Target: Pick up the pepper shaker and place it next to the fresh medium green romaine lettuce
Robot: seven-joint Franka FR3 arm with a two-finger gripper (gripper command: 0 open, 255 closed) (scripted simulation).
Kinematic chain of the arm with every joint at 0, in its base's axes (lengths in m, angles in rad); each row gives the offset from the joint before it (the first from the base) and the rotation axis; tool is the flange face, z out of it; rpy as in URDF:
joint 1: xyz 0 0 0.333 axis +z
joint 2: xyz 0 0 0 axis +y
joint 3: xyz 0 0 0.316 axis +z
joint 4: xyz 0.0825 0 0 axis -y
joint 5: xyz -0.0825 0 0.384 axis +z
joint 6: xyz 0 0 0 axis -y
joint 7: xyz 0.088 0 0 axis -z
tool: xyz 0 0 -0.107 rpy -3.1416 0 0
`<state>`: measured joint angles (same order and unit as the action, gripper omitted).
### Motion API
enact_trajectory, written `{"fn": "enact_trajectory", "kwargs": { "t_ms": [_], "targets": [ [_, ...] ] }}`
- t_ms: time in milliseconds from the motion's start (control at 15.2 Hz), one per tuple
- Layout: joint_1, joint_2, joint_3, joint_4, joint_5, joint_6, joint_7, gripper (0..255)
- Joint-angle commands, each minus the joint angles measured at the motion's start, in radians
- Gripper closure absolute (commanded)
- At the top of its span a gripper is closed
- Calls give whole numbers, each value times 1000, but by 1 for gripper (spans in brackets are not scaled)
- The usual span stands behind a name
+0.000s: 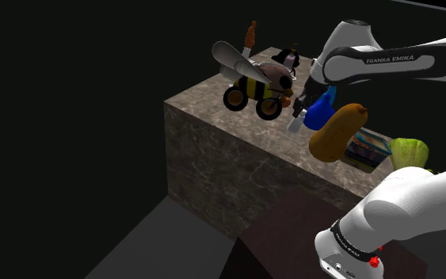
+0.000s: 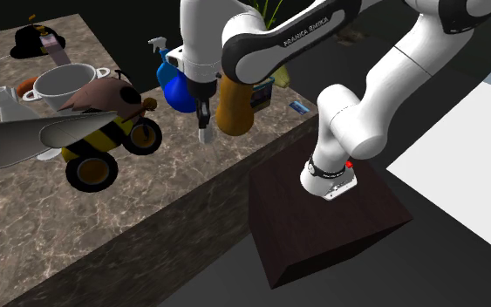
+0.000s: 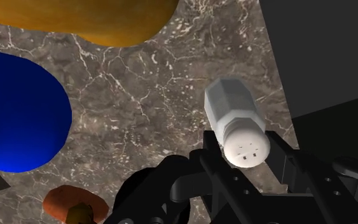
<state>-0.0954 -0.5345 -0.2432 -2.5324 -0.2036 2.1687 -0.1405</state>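
- We are finding the tool (image 3: 247, 151) pinching the pepper shaker (image 3: 234, 114), a white faceted body with a perforated cap, tilted in the grip.
- We are placing the shaker over the marble worktop (image 1: 213, 101), close to the edge facing the stand (image 2: 322, 227). We cannot tell whether its base is touching the surface.
- We are noting a blue spray bottle (image 2: 173, 87) just beside the tool and an orange squash (image 2: 235, 109) just beyond it. In the shoulder view both are standing between the shaker and the pale green lettuce (image 1: 408, 150), which is lying well apart at that view's right.
- We are recording a wheeled bee toy (image 1: 253, 87) near the tool on the opposite side, with a white pot (image 2: 64, 83) behind it in the second exterior view.
- We are seeing bare marble lying between the bee toy and the tool.
- In the wrist view, we are observing the worktop edge running just beside the shaker, with dark floor (image 3: 323, 63) beyond it.
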Motion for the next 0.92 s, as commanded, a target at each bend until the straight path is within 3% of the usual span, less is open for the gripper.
{"fn": "enact_trajectory", "kwargs": {
  "t_ms": [0, 858],
  "targets": [
    [1, -11, 3, 20, 3, -31, -2, 255],
    [8, -36, 22, 176, 21, -212, -14, 255]
  ]
}}
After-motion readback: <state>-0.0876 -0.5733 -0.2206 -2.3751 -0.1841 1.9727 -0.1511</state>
